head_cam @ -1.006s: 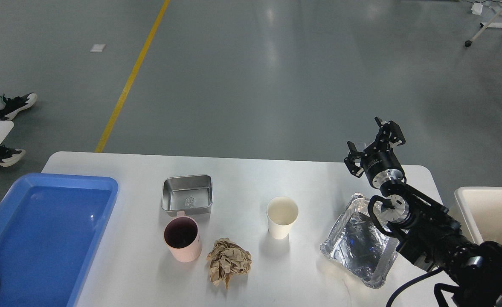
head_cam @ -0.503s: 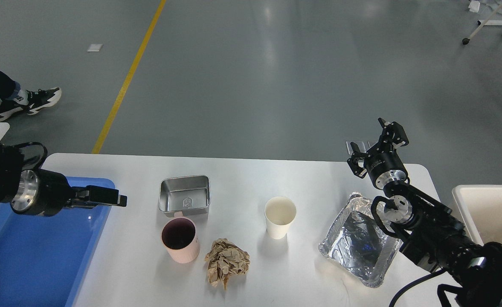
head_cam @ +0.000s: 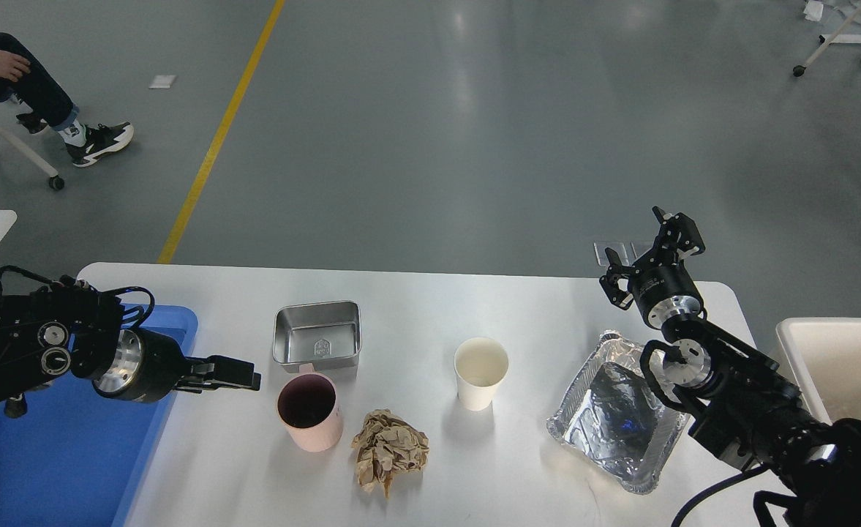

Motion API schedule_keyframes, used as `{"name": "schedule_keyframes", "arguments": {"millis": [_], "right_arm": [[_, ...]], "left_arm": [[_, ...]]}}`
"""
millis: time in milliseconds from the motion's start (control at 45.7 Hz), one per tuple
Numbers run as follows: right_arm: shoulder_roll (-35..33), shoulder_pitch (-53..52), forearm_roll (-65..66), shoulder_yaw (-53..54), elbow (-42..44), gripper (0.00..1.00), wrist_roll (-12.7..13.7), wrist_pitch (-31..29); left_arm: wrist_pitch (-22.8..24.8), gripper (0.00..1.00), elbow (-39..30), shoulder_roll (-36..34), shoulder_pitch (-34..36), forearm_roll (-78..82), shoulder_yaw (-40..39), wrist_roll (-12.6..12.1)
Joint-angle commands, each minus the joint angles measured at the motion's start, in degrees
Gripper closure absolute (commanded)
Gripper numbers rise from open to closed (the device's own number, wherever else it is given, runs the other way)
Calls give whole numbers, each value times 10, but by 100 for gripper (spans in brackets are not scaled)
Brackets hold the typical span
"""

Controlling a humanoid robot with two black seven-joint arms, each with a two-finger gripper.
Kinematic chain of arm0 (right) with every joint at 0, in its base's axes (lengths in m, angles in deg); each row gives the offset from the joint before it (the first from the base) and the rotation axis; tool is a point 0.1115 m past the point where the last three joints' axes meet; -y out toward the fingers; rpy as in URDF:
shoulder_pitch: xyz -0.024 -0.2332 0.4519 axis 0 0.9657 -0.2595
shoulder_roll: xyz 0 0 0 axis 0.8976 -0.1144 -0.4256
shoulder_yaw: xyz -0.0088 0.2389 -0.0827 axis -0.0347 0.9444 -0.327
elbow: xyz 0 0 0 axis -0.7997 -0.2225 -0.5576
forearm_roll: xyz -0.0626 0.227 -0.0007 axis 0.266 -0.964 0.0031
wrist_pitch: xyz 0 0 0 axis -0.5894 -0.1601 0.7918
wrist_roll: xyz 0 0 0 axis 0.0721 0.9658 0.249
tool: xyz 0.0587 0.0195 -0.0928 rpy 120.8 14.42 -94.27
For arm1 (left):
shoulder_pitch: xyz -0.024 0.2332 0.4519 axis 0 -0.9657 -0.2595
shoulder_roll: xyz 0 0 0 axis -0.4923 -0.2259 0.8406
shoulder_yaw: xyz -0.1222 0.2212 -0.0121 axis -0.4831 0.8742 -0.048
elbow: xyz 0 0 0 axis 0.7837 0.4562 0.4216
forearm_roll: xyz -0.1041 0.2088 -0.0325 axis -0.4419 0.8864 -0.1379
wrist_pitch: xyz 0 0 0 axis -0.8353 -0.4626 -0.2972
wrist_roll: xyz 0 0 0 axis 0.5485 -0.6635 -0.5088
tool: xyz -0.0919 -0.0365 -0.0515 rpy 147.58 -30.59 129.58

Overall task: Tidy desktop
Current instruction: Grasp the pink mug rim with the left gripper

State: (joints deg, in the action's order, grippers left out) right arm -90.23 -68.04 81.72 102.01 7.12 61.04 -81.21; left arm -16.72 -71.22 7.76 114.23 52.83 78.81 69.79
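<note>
Desktop fills near half, long axis left-right; embossed mark in steel tin unreadable; right gripper fingers spread, empty, far-right corner; left gripper state can't tell.

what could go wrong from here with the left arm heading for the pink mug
The left gripper hangs well above the table, left of the pink mug; a sideways approach might tip it, and any contents cannot be seen. The steel tray touches or nearly touches the mug's far side, so a push could shove both. On the other side, the right arm's forearm hangs over the foil tray; lowering it could crush the thin foil.
</note>
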Motion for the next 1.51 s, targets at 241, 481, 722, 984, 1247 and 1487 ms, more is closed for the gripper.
{"name": "schedule_keyframes", "arguments": {"millis": [241,481,722,984,1247,1487], "right_arm": [[-2,1,0,0,3,0,0,0],[-12,2,0,-1,2,0,0,0],[-15,4,0,0,2,0,0,0],[-15,4,0,-1,2,0,0,0],[-15,6,0,-1,2,0,0,0],[-16,8,0,-1,2,0,0,0]], "left_arm": [[-5,2,64,82,-20,1,0,0],[-15,2,96,128,-22,7,1,0],[-31,28,97,139,-33,64,2,2],[-9,62,97,139,-35,86,2,-11],[2,71,97,138,-35,86,2,-16],[3,91,105,141,-37,91,4,-16]]}}
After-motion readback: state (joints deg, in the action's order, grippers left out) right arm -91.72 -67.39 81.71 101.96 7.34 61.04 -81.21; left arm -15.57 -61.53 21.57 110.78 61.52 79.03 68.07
